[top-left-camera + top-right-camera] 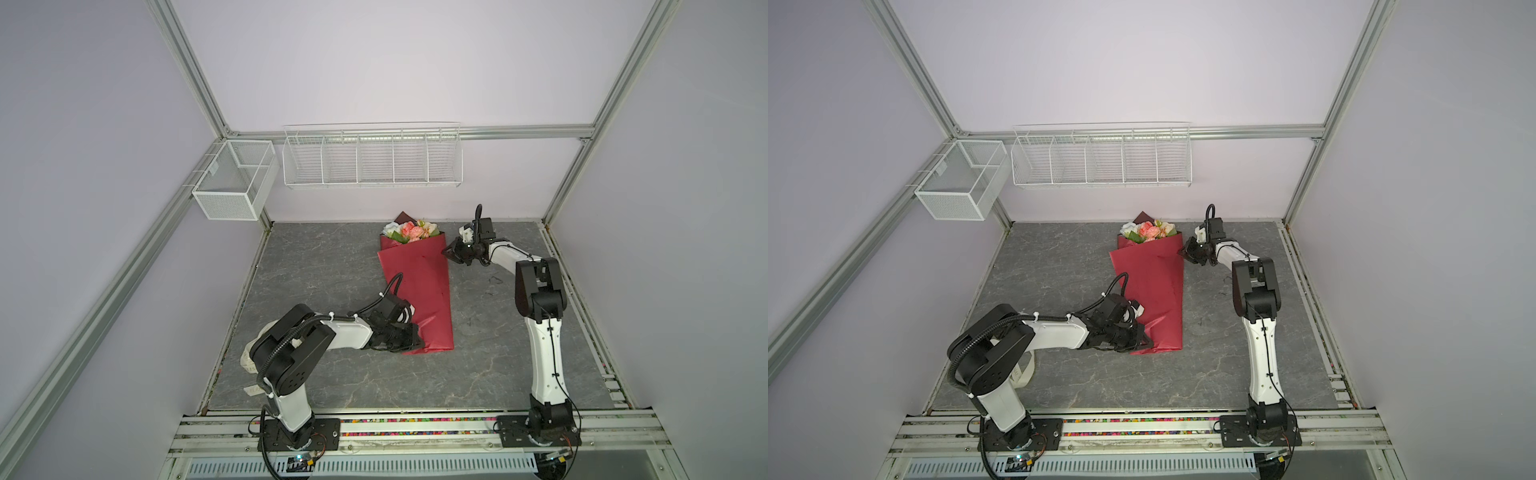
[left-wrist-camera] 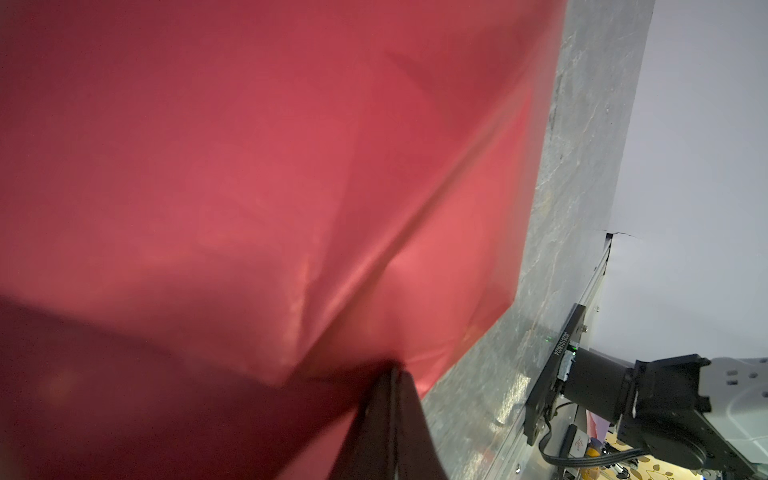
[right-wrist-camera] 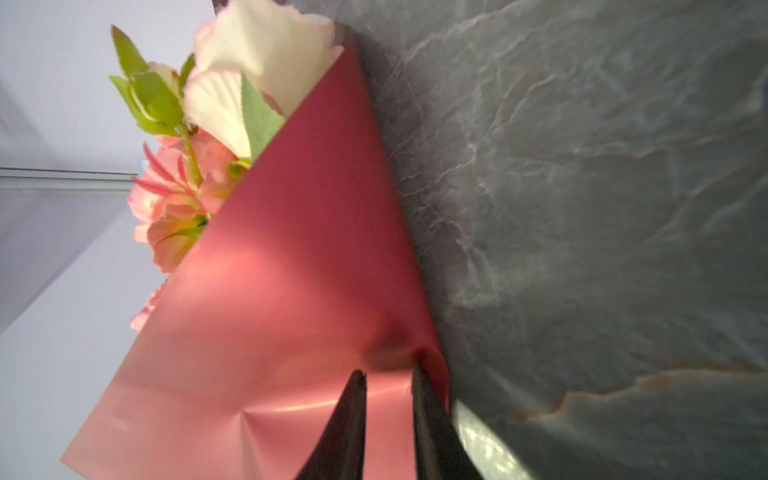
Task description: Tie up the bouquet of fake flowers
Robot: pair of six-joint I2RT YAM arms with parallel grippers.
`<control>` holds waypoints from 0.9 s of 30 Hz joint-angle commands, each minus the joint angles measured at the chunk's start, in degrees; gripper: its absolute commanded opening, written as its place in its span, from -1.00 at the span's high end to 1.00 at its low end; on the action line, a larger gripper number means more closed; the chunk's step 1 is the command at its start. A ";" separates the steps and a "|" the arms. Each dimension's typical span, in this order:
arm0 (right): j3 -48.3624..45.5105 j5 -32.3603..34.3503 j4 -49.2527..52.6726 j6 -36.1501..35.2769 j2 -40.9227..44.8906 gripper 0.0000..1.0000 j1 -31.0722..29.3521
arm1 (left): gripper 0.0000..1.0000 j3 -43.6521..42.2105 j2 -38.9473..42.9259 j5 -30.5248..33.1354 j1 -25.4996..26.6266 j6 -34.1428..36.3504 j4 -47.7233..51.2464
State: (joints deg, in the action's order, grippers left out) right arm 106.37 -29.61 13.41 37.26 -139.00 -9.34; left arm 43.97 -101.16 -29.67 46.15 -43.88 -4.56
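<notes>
Bouquet of fake flowers [image 1: 409, 257] lies flat on the grey marbled tabletop [image 1: 324, 270], towards the back and about midway across, in both top views [image 1: 1148, 282]. Its pink, peach and cream blooms [image 1: 411, 230] point at the back wall. A cone of dark-red paper [image 1: 428, 316] runs from them towards my bases.

My left gripper [image 1: 415, 344] sits at the near left corner of that paper. The top views show only its black body there. My left wrist camera shows the fingers [image 2: 382, 424] pressed together, with the paper creasing to a point at their tip, pinched. Red paper fills most of that view, and my right arm's base [image 2: 665, 399] shows beyond the sheet.

My right gripper [image 1: 449, 251] is at the far right corner of the paper, beside the blooms. Only my right wrist camera shows its fingers [image 3: 349, 424] a little apart, with the paper's curled edge at their tips. I cannot tell whether they grip it. That close view also shows green leaves [image 3: 153, 99] and a cream rose [image 3: 257, 62] sticking out past the paper's rim.

In a top view a cream ribbon [image 1: 1027, 368] lies on the table, half hidden under my left arm. Pale lilac walls [image 1: 395, 62] and an aluminium frame [image 1: 189, 66] enclose the table. A white wire rack [image 1: 372, 162] with dividers hangs on the back wall, and a white mesh basket [image 1: 232, 183] hangs at the back left corner.
</notes>
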 commanded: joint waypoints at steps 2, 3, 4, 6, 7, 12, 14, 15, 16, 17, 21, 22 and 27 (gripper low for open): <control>3.86 1.20 4.15 -1.01 -1.25 0.53 0.29 | 1.00 -2.35 -1.70 3.21 -0.27 0.13 3.90; 4.85 1.15 4.62 -1.55 -1.16 0.51 0.29 | 1.00 -2.56 -1.66 3.22 -0.27 0.10 3.71; 6.35 1.06 5.64 -1.91 -1.24 0.51 0.37 | 1.00 -2.81 -1.64 3.34 -0.27 -0.08 3.52; 10.78 0.52 10.25 -2.70 -1.23 0.51 0.81 | 1.00 -3.27 -1.28 3.37 -0.27 -0.16 3.07; 11.02 0.75 10.75 -3.33 -0.28 0.52 0.90 | 1.00 -3.43 -1.07 3.44 -0.27 -0.16 2.91; 1.92 0.00 10.52 -6.44 10.86 0.43 0.83 | 1.00 -2.16 1.19 3.99 -0.27 0.64 4.19; -6.52 -0.51 7.88 -6.97 17.02 0.38 0.72 | 0.92 -1.90 2.67 4.17 -0.27 0.57 4.28; -11.44 -0.27 6.71 -6.94 20.52 0.36 0.70 | 0.81 -1.66 3.71 4.63 -0.27 0.59 4.44; -16.45 -0.33 5.37 -6.82 23.48 0.33 0.65 | 0.69 -1.44 4.88 5.07 -0.27 0.56 4.67; -20.63 -0.76 4.19 -6.79 26.31 0.30 0.53 | 0.58 -1.08 5.88 5.20 -0.27 0.50 4.94; -35.39 -0.81 3.13 -7.92 37.31 0.14 -0.81 | 0.18 -0.13 10.89 6.30 -0.27 0.28 6.13; -38.31 -0.52 3.33 -8.15 39.57 0.11 -1.30 | 0.12 0.09 12.07 6.94 -0.27 0.35 6.67; -49.90 2.61 3.93 -8.20 48.19 -0.10 -5.72 | -0.05 -0.04 17.41 9.55 -1.27 -0.13 9.37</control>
State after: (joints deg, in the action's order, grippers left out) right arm 61.17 -28.69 17.63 29.71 -93.73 -12.91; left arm 42.92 -86.06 -22.94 45.71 -44.14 2.15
